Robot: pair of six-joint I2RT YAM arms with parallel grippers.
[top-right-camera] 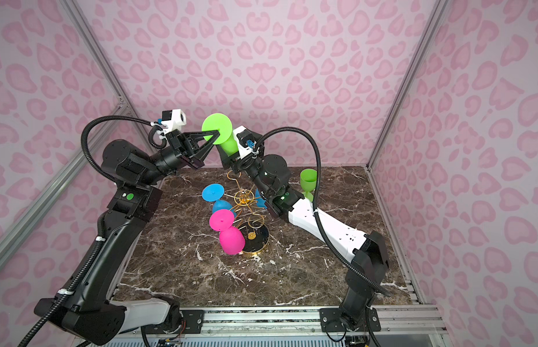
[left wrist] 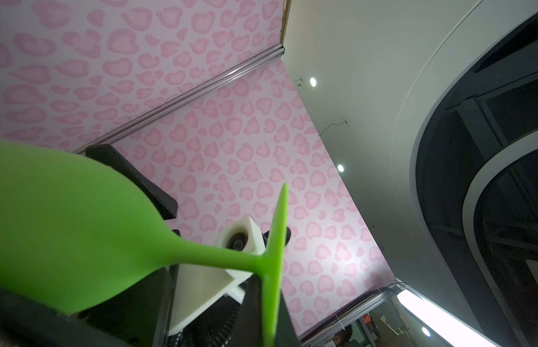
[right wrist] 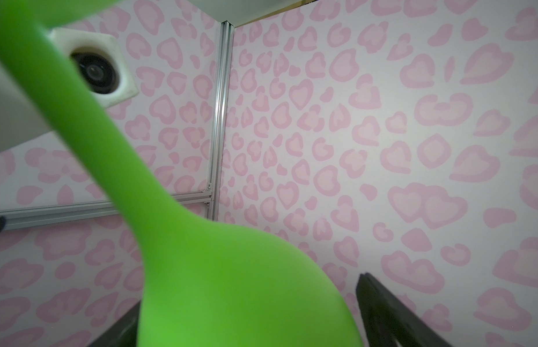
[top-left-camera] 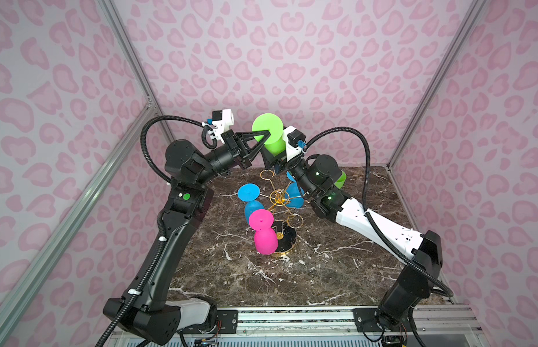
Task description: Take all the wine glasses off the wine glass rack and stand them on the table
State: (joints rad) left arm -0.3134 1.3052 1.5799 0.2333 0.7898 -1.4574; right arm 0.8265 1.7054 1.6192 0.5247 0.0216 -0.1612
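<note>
A green wine glass (top-left-camera: pixel 267 127) (top-right-camera: pixel 217 127) hangs in the air above the back of the table, foot uppermost, apart from the gold wire wine glass rack (top-left-camera: pixel 279 196) (top-right-camera: pixel 245 196). My left gripper (top-left-camera: pixel 266 134) (top-right-camera: pixel 215 135) (left wrist: pixel 270 315) is shut on the rim of the glass's foot. My right gripper (right wrist: pixel 246 315) is open, its jaws standing either side of the green bowl (right wrist: pixel 216 270). One black finger (right wrist: pixel 382 303) stands apart from the bowl, with wall showing between them. In the left wrist view the bowl (left wrist: pixel 66 225) and stem cross the frame.
A blue glass (top-left-camera: pixel 249 192) and a pink glass (top-left-camera: pixel 264 238) hang upside down on the rack's left and front arms. Another blue glass (top-left-camera: pixel 294 196) hangs behind my right arm. The rack's round black base (top-left-camera: pixel 287 237) rests on the marble table (top-left-camera: pixel 322 270). A second green glass (top-right-camera: pixel 308 180) stands upright at the back right.
</note>
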